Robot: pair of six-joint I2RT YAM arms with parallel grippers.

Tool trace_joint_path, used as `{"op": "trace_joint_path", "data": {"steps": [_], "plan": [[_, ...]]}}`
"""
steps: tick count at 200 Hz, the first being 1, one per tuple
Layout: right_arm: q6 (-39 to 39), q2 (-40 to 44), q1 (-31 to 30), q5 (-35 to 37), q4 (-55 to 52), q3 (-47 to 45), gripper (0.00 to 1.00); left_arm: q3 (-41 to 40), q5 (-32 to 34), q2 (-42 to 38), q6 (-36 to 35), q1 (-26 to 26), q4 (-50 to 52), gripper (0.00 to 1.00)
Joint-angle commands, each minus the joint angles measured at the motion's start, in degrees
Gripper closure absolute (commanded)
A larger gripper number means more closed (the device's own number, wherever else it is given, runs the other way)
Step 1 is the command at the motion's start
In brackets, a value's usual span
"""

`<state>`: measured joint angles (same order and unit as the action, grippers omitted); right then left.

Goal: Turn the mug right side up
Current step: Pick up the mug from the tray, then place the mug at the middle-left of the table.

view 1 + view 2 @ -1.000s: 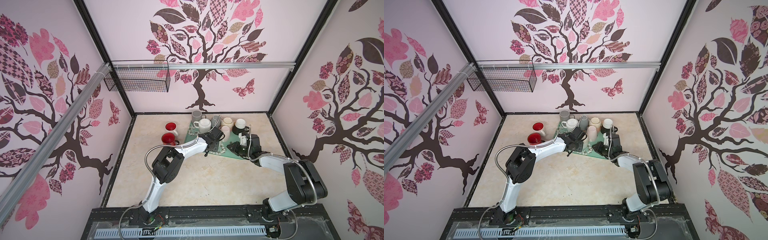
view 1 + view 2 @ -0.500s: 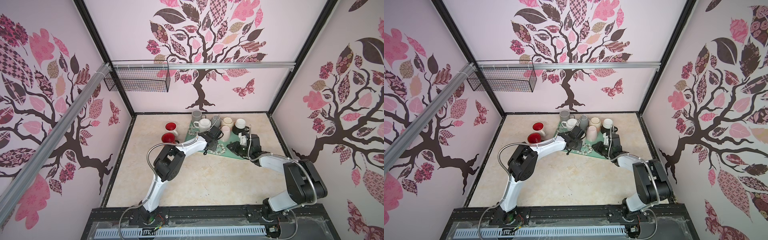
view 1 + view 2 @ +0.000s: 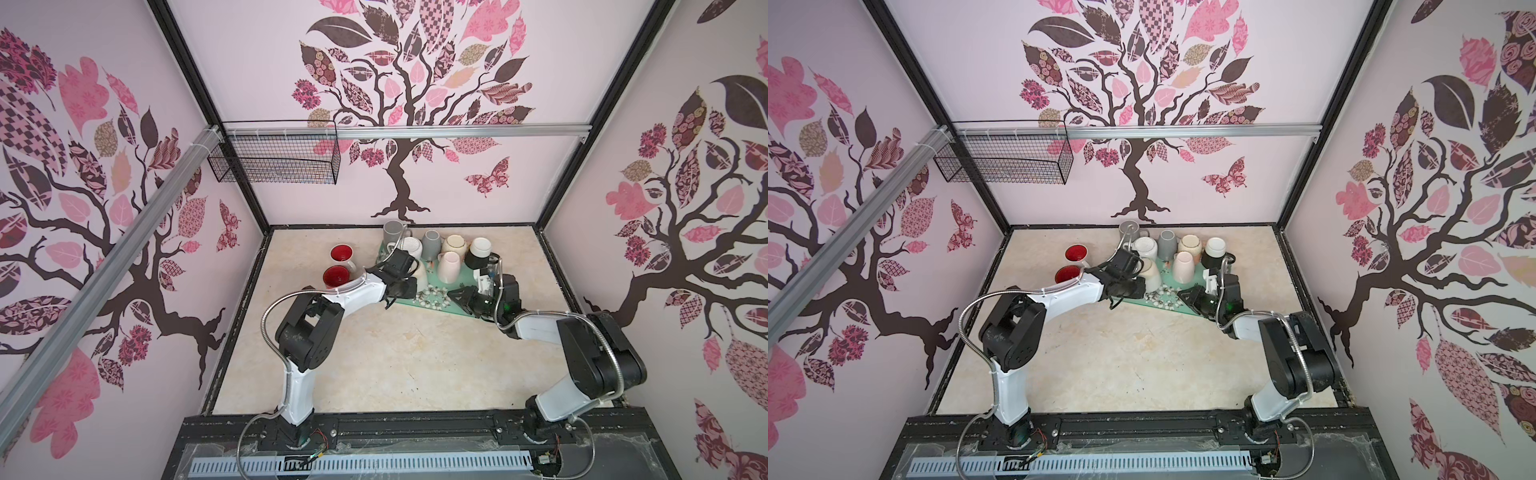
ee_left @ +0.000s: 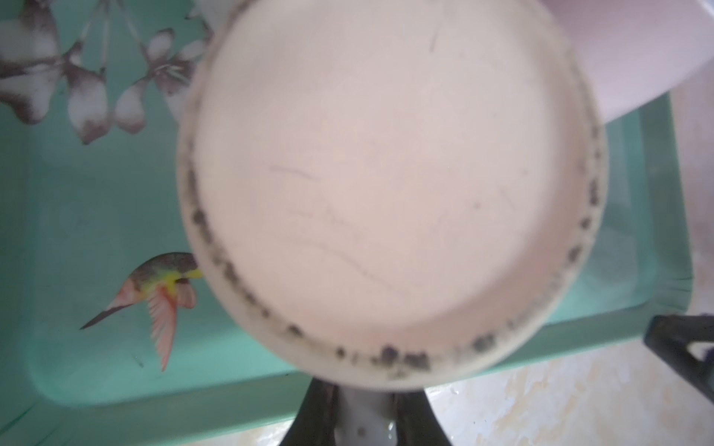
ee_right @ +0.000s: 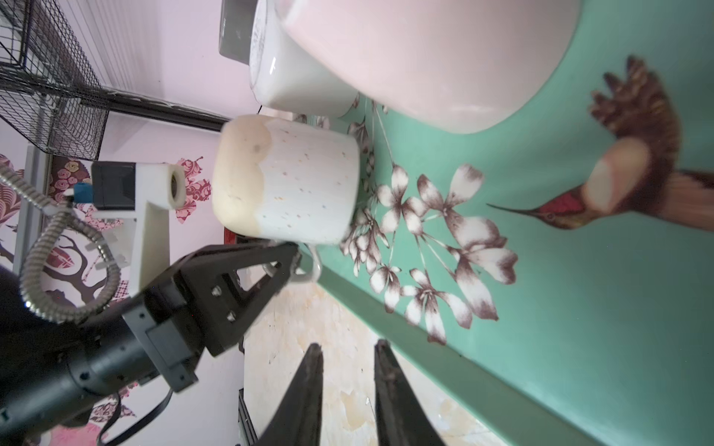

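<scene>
The speckled mug (image 5: 286, 181) is seen upside down at the left side of the green tray (image 5: 579, 270), close to the tray's rim, with its unglazed beige base turned up and its mouth toward the tray floor. Whether the rim rests on that floor or is raised just off it cannot be told. Its handle (image 5: 309, 272) is clamped between the closed jaws of the left gripper (image 4: 363, 421), which is brought in from beyond the tray's edge. In the left wrist view most of the frame is filled by the round base, which is ringed with dark specks. In both top views the mug (image 3: 420, 273) (image 3: 1151, 274) is partly hidden behind that gripper. A pink mug (image 5: 425, 58) is stood upside down just beside it on the tray, and a white mug (image 5: 286, 69) is set behind. Farther back, two grey mugs (image 3: 391, 230) (image 3: 431, 244), a cream mug (image 3: 454, 245) and a black-and-white mug (image 3: 478, 251) are grouped. The right gripper (image 5: 347, 347) is held low over the marbled tabletop (image 3: 395, 357), just beside the tray's edge and apart from the speckled mug. Its jaws are parted by a narrow gap and nothing is held between them. Two red-lined mugs (image 3: 341, 252) (image 3: 336, 275) are placed upright on the tabletop left of the tray.
</scene>
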<state>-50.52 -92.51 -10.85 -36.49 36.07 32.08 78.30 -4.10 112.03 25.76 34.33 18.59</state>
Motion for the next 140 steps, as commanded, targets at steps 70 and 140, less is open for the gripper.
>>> {"op": "trace_joint_path", "data": {"steps": [70,140], "plan": [[-17.33,-7.61,-2.92,-8.98,30.6,-3.31,0.66,-13.76,-25.39,-9.43,16.32,-8.57,-35.1,1.0],[-30.75,-14.89,-7.6,-10.74,52.08,0.55,0.56,-14.62,-32.46,-10.51,29.52,-8.84,-46.06,1.0]]}}
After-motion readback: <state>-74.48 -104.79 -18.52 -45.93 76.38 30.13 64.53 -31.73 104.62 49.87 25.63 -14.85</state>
